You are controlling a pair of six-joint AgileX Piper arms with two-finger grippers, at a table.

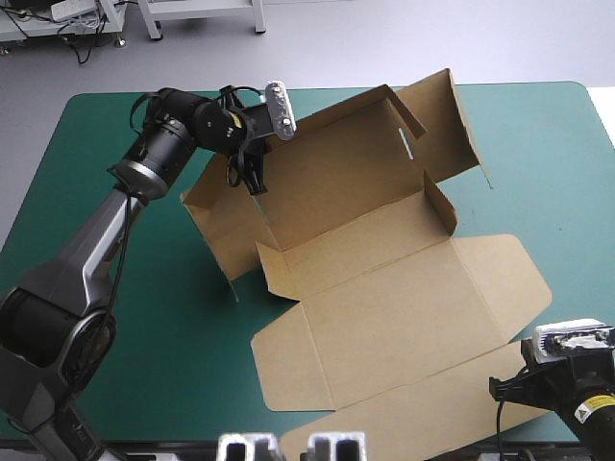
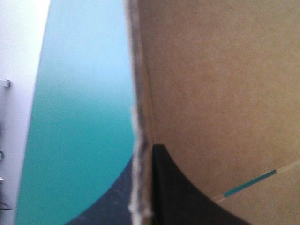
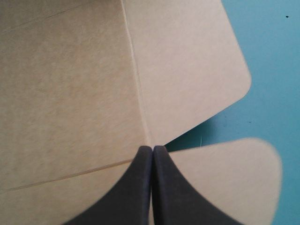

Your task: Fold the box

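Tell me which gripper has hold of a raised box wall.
The left gripper, clamping the brown cardboard box's raised far-left edge; the right gripper is shut over flat flaps.

Colours of the board, the cover and the fingers.
The box (image 1: 384, 288), a cut sheet of board, is plain brown with paler crease lines; the smooth table cover (image 1: 538, 154) is uniform teal-green; the right gripper (image 3: 152, 149) has plain black, fin-shaped fingers (image 3: 136, 187).
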